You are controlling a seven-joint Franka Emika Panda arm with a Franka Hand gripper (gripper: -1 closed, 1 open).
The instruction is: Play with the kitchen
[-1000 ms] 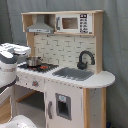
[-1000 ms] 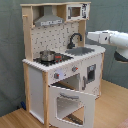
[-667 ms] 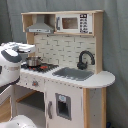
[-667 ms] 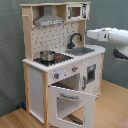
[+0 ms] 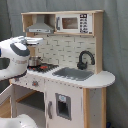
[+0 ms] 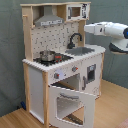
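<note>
The kitchen [image 5: 65, 95] [image 6: 60, 75] is a tall white and light-wood toy unit with a grey hood [image 5: 39, 25] [image 6: 49, 20], a small microwave [image 5: 72, 23] [image 6: 76, 11], a black faucet [image 5: 85, 59] [image 6: 75, 39] and a sink [image 5: 75, 73] [image 6: 82, 50]. A metal pot [image 5: 34, 61] [image 6: 47, 55] stands on the stovetop. The oven door [image 6: 70, 102] hangs open. My white arm [image 5: 15, 55] [image 6: 107, 30] reaches toward the kitchen's upper part. Its gripper [image 6: 87, 28] is level with the wall above the sink, touching nothing I can see.
A grey curtain [image 5: 117, 45] [image 6: 10, 50] hangs behind the kitchen. The kitchen stands on a wooden floor [image 6: 112, 107]. A second small door with a dark window [image 5: 62, 106] [image 6: 91, 73] under the sink is shut.
My arm has moved up and closer to the kitchen, now higher and further over the counter side in both exterior views. The kitchen's doors and pot have not moved.
</note>
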